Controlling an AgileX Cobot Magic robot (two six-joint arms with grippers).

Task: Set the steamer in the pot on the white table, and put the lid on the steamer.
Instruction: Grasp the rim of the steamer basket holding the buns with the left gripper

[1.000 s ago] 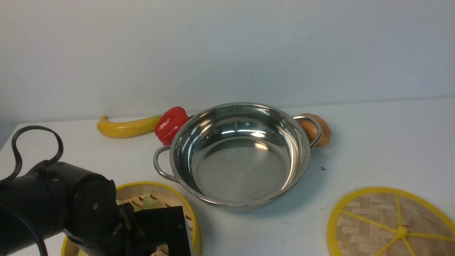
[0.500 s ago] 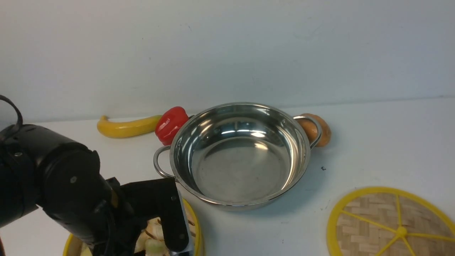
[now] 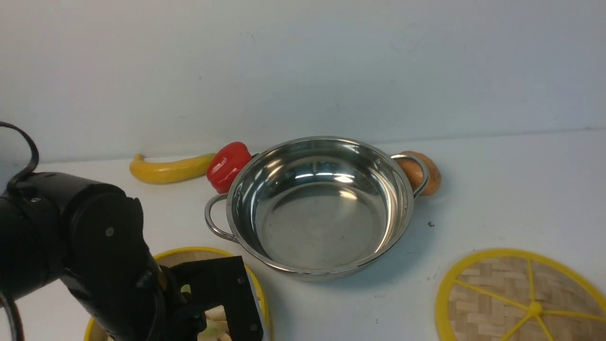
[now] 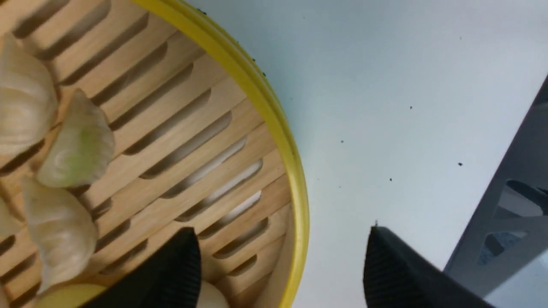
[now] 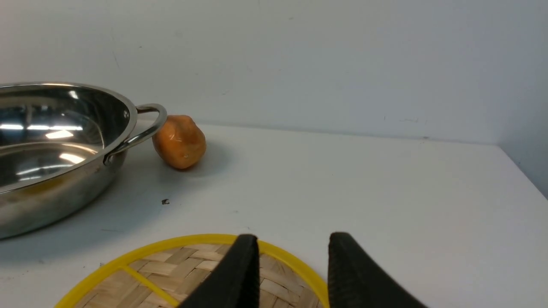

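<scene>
Lower left, front view: left tool [image 4: 281, 233] apart, astride steamer [image 4: 171, 128] rim | right tool [image 5: 294, 236] apart above lid [image 5: 171, 267] edge

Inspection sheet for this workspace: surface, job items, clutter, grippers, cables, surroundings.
Surface: white table, a few dark specks.
Job's things: pot upright and empty, mid-table. Steamer, holding dumplings, on the table near-left of the pot, not yet in it. Lid flat on the table, near-right.
Clutter: banana and red pepper at the pot's far-left; orange item behind its right handle.
Grippers: left gripper open, jaws straddling the steamer's rim, one inside, one outside. Right gripper open over the lid's edge, holding nothing.
Cables: black cable looped above the left arm.
Surroundings: plain pale wall behind the table.
</scene>
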